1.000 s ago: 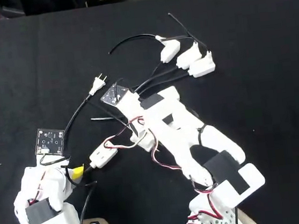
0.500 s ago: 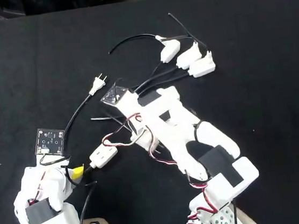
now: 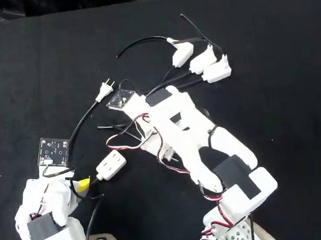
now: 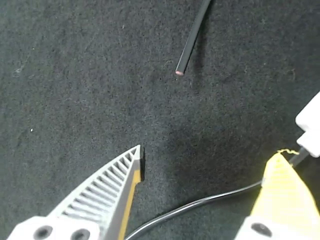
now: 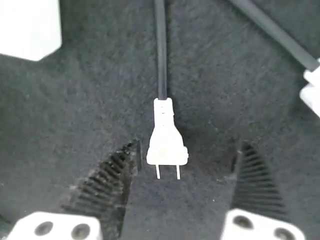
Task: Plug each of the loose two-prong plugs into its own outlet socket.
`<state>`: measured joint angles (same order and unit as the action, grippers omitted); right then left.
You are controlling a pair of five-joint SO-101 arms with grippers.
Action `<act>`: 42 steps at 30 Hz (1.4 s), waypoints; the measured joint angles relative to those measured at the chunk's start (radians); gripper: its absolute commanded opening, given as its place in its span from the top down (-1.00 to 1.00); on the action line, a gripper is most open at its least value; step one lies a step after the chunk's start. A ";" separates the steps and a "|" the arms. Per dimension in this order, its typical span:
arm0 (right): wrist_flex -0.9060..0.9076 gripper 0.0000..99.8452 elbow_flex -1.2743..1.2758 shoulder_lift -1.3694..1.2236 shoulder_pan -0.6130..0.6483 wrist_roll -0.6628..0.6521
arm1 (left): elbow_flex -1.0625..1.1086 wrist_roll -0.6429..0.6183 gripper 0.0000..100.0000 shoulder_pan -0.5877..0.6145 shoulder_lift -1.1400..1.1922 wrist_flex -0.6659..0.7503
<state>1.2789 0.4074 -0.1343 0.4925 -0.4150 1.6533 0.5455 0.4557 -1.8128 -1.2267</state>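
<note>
Two bare prongs point(image 5: 158, 171) tip the slim white plug point(image 5: 167, 145), black cord point(image 5: 160, 50) trailing, which we find flat on the black table point(image 3: 302, 138) toward six o'clock of centre, framed by the right gripper's point(image 5: 187, 150) spread jaws; the left gripper's point(image 4: 207, 152) jaws gape too.

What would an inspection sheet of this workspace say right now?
Surface: black cloth, flat.
Job's things: loose plug lies flat; one outlet socket near the left arm; three white blocks farther back.
Clutter: nothing seen.
Grippers: right gripper open, straddling the plug; left gripper open, a black cable between its fingers.
Cables: black cables cross mid-table; one cut end.
Surroundings: dark objects beyond the far edge, unclear.
</note>
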 measured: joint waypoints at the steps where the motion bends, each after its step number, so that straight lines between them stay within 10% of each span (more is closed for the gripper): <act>1: 0.000 0.68 0.000 -0.002 -0.012 -0.020 | 0.000 0.000 0.25 0.000 0.000 0.000; 42: 0.029 0.85 0.129 0.069 0.014 -0.103 | 0.000 0.000 0.25 0.000 0.000 0.000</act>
<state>1.3080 0.5363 -0.0652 0.5063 -0.5178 1.6533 0.5455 0.4557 -1.8128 -1.2267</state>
